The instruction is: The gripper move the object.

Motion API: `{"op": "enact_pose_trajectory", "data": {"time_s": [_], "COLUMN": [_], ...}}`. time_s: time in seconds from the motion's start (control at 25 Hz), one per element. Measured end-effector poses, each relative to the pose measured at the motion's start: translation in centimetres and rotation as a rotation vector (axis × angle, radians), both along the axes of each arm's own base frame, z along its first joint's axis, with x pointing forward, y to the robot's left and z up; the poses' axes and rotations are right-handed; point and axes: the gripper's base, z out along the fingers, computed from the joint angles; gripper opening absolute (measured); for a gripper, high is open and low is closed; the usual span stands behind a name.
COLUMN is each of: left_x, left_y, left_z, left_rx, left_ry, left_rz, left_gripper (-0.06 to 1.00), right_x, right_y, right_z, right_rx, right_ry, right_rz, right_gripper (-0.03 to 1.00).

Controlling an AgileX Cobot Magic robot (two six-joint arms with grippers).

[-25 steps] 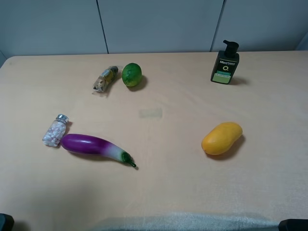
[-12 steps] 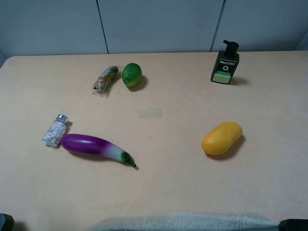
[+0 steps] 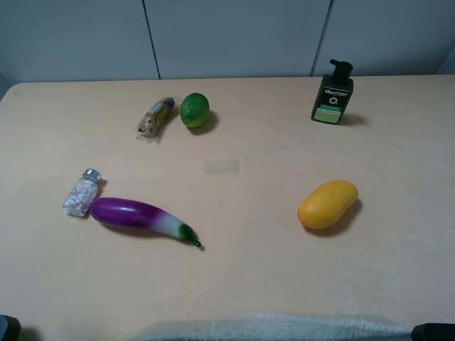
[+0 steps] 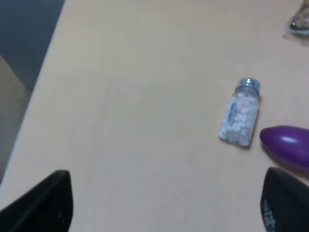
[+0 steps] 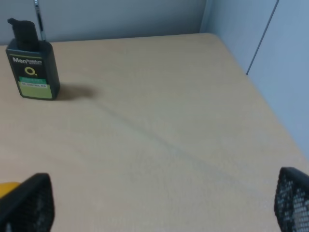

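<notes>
Wide, smooth, pale beige table (image 3: 234,284), matte, with rounded far corners, filling almost the whole high view.

At 8 o'clock from the table's middle, a long glossy eggplant (image 3: 139,216): purple, fading to white near the green stem, curved a little, lying flat. Just beside its blunt end, at its 9 o'clock, a small clear pill bottle (image 3: 82,192) on its side, full of white tablets, with a silver cap (in the left wrist view the purple tip and the bottle look very close, perhaps touching; cannot tell).

At 4 o'clock from the middle, a smooth yellow-orange mango (image 3: 327,204), oval, alone.

At 1 o'clock, near the far edge, an upright dark pump bottle (image 3: 333,94) with a green label and black pump head.

At 11 o'clock, a round, slightly bumpy green lime (image 3: 194,110). Just beside it, at its 9 o'clock, the object (image 3: 156,117): a small oblong packet in clear crinkly wrapper, brown and yellow inside, twisted ends, lying slanted on the table, not held by anything.

Left gripper (image 4: 164,203) well above the near left part of the table, only two black finger tips visible at the frame's edge, standing wide apart, nothing between them. Right gripper (image 5: 161,203) over the near right part, two black mesh-textured tips likewise spread wide, empty. Both well apart from the packet.
</notes>
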Motion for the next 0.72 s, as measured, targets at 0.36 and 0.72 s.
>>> {"op": "enact_pose_trajectory", "data": {"time_s": [0.36, 0.72], "left_x": [-0.91, -0.33], "left_y": [-0.21, -0.26], "left_z": [-0.05, -0.39], "left_rx": [-0.012, -0.008], "left_ry": [-0.081, -0.112], "left_rz": [-0.022, -0.031], "left_gripper": [0.85, 0.85], "right_x": [0.0, 0.0], "right_y": [0.0, 0.0], "right_z": [0.0, 0.0], "right_rx": [0.0, 0.0], "right_ry": [0.0, 0.0], "right_rz": [0.0, 0.0], "right_gripper": [0.69, 0.69]}}
